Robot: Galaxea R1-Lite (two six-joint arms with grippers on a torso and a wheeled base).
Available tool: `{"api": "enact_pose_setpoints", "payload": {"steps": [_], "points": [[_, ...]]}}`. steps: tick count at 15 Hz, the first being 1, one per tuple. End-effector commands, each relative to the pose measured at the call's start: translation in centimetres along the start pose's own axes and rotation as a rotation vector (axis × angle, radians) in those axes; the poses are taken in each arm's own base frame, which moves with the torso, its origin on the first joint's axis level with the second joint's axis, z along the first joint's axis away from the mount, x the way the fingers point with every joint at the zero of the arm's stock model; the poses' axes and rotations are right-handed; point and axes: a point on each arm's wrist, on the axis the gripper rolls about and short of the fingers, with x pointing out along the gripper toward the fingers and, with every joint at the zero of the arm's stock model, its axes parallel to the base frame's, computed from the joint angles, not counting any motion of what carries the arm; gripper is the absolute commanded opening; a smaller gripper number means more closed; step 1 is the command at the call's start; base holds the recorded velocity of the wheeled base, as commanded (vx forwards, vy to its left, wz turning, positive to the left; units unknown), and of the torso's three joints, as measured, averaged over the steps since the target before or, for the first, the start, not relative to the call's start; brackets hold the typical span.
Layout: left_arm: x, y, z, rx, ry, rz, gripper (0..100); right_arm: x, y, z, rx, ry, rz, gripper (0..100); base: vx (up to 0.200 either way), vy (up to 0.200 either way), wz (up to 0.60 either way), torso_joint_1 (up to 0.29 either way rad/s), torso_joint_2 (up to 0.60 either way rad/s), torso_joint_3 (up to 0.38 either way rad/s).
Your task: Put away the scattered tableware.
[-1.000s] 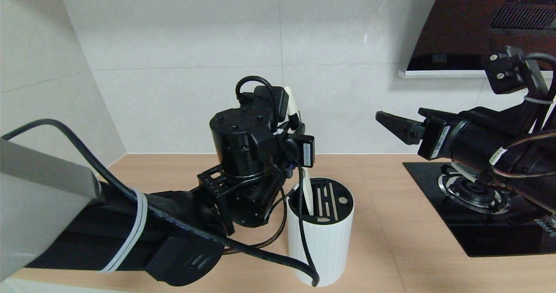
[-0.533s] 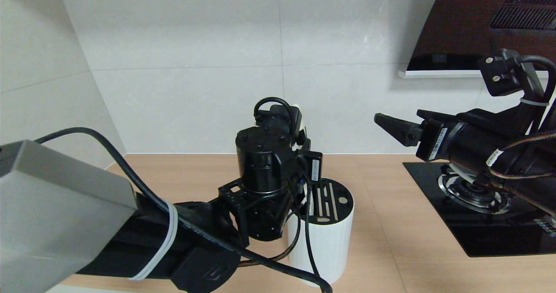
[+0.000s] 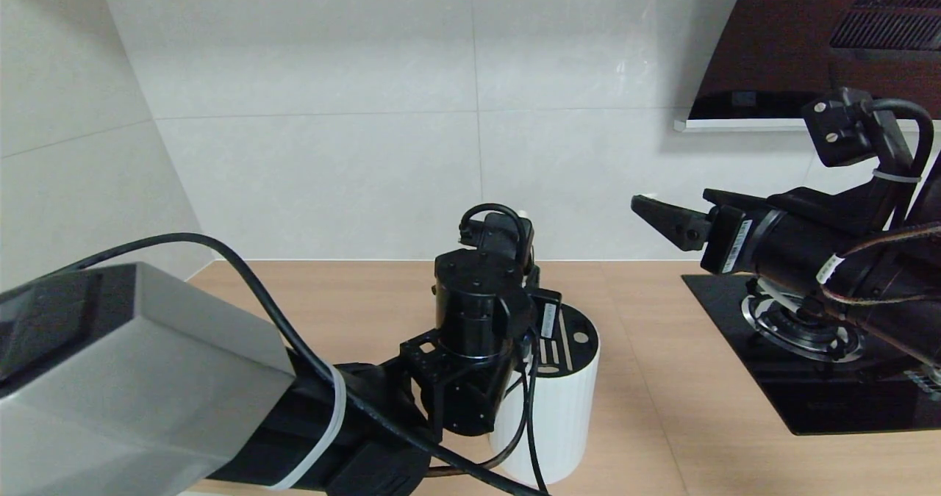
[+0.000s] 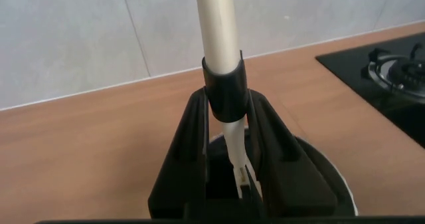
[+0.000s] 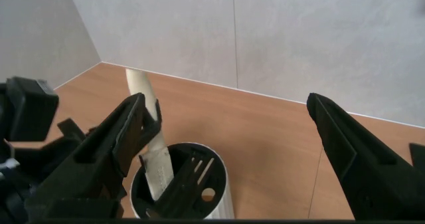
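A white cylindrical knife holder (image 3: 562, 408) with a black slotted top stands on the wooden counter (image 3: 331, 297). My left gripper (image 4: 231, 151) is directly above it, shut on a knife with a cream handle (image 4: 216, 24) held upright. The right wrist view shows the blade (image 5: 158, 174) going down into the holder's top (image 5: 199, 184). My left wrist hides most of the knife in the head view, where just the handle's tip (image 3: 523, 213) sticks out. My right gripper (image 3: 662, 217) hangs open and empty in the air to the holder's right; its fingers (image 5: 99, 157) are wide apart.
A black gas stove (image 3: 801, 320) is set into the counter at the right, under a dark range hood (image 3: 809, 33). White tiled walls close the back and left. Bare counter lies between the holder and the stove.
My left arm has moved right and down, sinking the knife deeper into the holder. My right gripper has barely shifted.
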Motion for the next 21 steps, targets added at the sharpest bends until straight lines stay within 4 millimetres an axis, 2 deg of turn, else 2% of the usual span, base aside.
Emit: {"api": "enact_pose_setpoints", "payload": {"steps": [1, 6, 7, 17, 18, 19, 21], "points": [[0.1, -0.1, -0.5, 0.007, 0.013, 0.0, 0, 0.0, 0.0, -0.1, -0.001, 0.002, 0.0, 100, 0.0, 0.0, 0.0, 0.0, 0.0, 0.0], [-0.2, -0.5, -0.9, 0.011, 0.022, -0.013, 0, 0.0, 0.0, 0.0, 0.0, 0.001, 0.001, 100, 0.0, 0.0, 0.0, 0.0, 0.0, 0.0], [-0.3, -0.8, -0.9, 0.013, 0.023, -0.022, 100, 0.0, 0.0, 0.0, 0.0, 0.001, 0.001, 100, 0.0, 0.0, 0.0, 0.0, 0.0, 0.0], [-0.6, -0.9, -0.7, 0.007, 0.018, -0.028, 100, 0.0, 0.0, 0.0, 0.0, 0.001, 0.001, 100, 0.0, 0.0, 0.0, 0.0, 0.0, 0.0], [-0.8, -0.8, 0.1, -0.023, -0.023, -0.032, 100, 0.0, 0.0, 0.0, 0.0, 0.001, 0.001, 100, 0.0, 0.0, 0.0, 0.0, 0.0, 0.0], [-1.6, -0.4, 2.4, -0.092, -0.124, -0.045, 100, -0.1, 0.0, 0.1, 0.0, -0.002, 0.001, 100, 0.0, 0.0, 0.0, 0.0, 0.0, 0.0], [-4.7, 2.0, 6.7, -0.173, -0.265, -0.097, 100, -0.7, 0.0, 0.6, 0.005, -0.023, 0.002, 100, 0.0, 0.0, 0.0, 0.0, 0.0, 0.0]]}}
